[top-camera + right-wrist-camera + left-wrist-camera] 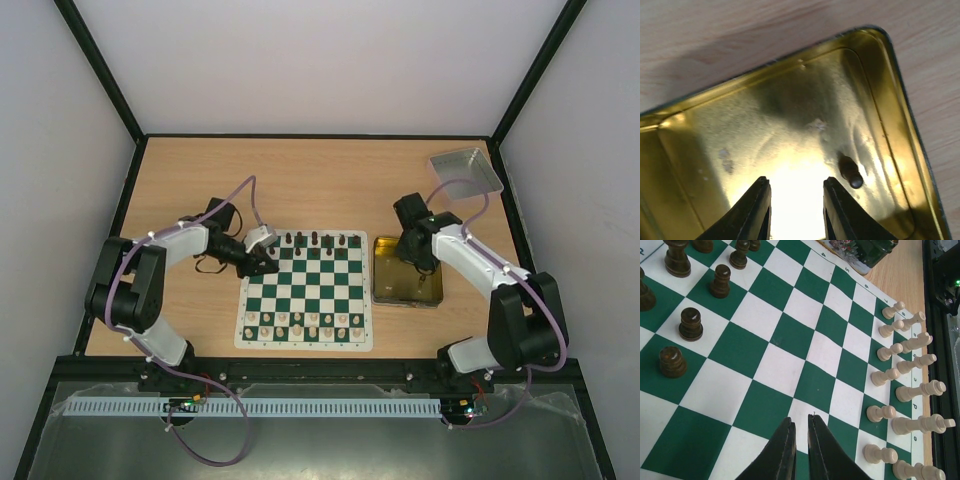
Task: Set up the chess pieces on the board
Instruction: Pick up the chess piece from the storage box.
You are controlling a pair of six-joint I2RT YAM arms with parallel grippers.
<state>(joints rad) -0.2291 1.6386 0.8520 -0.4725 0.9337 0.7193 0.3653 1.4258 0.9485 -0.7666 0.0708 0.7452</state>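
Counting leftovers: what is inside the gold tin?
One dark chess piece lies in the gold tin; the right gripper covers some of the floor nearest the camera.

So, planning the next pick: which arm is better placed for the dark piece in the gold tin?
Right. The right gripper hovers open over the tin, the dark piece just beside one finger. The left gripper is shut, over the board.

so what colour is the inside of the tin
Shiny gold; the tin shows best in the right wrist view.
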